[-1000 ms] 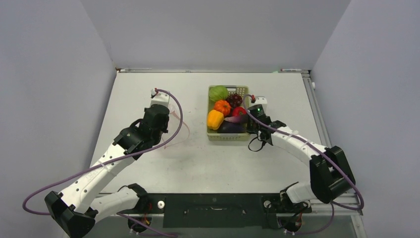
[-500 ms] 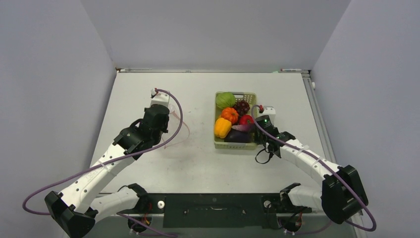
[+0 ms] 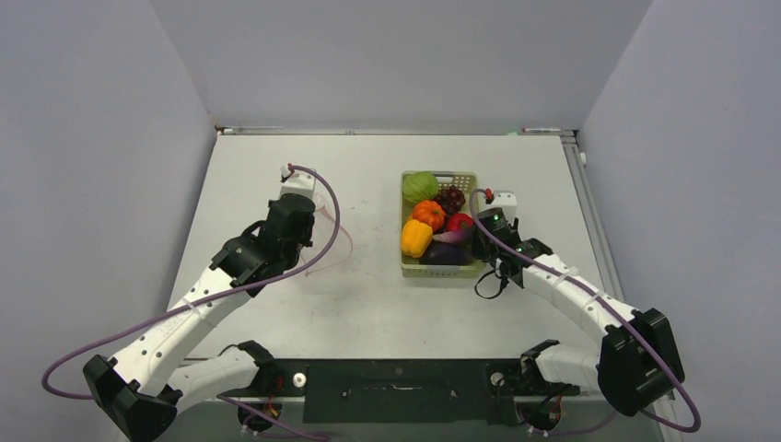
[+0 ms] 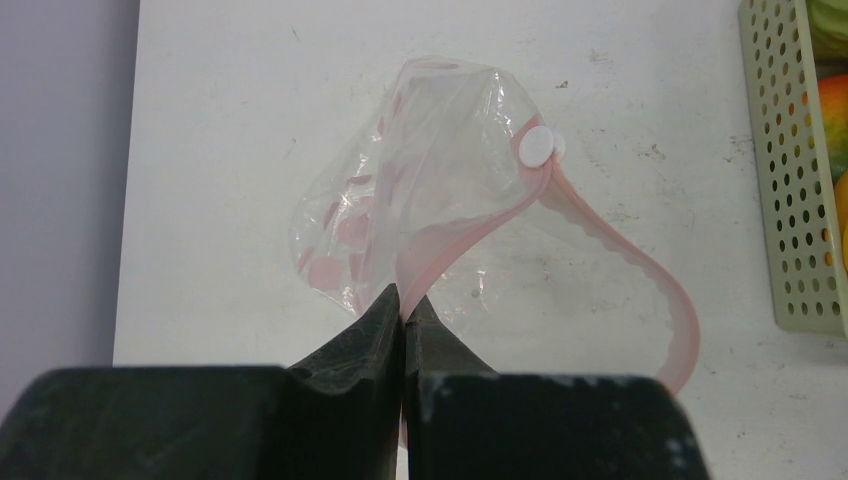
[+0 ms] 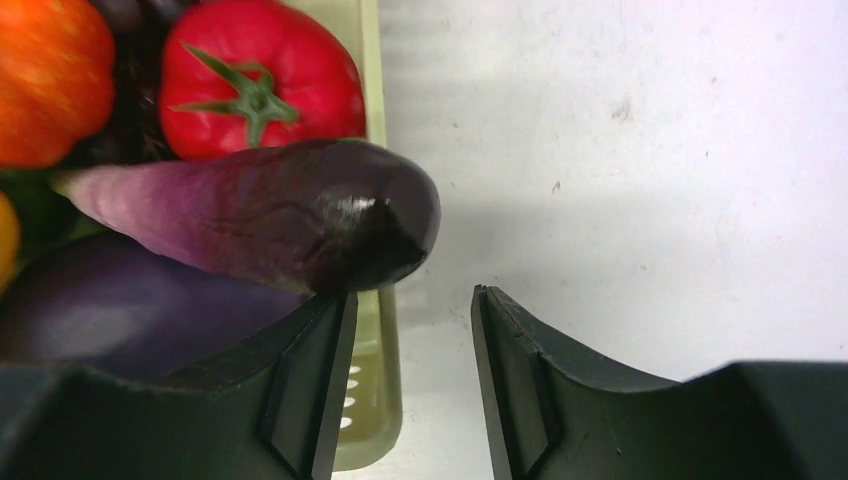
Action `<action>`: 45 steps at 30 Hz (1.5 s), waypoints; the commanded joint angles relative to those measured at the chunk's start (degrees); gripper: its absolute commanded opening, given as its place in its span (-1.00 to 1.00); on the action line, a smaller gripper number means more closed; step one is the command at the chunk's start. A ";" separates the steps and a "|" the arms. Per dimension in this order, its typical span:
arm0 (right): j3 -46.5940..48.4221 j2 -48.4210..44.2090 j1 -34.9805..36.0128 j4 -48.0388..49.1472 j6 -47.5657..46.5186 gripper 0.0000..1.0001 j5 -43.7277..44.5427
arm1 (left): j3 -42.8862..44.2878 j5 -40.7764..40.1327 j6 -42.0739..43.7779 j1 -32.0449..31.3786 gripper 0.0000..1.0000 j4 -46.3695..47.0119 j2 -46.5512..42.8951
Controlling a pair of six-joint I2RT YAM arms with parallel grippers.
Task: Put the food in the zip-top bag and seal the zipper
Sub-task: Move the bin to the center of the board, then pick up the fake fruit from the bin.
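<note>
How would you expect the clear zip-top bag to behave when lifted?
Probably floppy: the zip-top bag crumples beyond the left gripper, shut on its zipper. Likely light, being thin film. Its mouth may sag; the zipper curves loosely.

Zip-top bag [image 4: 420,180]: clear, crinkly, pink dots. Held up off surface [image 3: 368,304], well left of basket [image 3: 440,273]. Mouth open.
Zipper [image 4: 620,260]: pink strip, not shut, bends in wide loop. White round button [image 4: 537,146] at far end. Near part pinched in left gripper [image 4: 404,310].
Food all in basket:
- green piece [image 3: 419,186] at far corner
- dark grapes [image 3: 450,198] beside it
- orange piece [image 3: 427,215], red tomato [image 5: 260,80], yellow-orange pepper [image 3: 415,238] in middle
- slim purple eggplant [image 5: 280,215] lies on fat dark one [image 5: 110,310], tip over rim
</note>
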 commanded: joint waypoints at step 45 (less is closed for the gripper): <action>42.34 31.21 2.17 6.21 -5.85 0.79 -18.47 | 0.22 1.52 -0.01 -0.08 -1.00 2.84 -1.12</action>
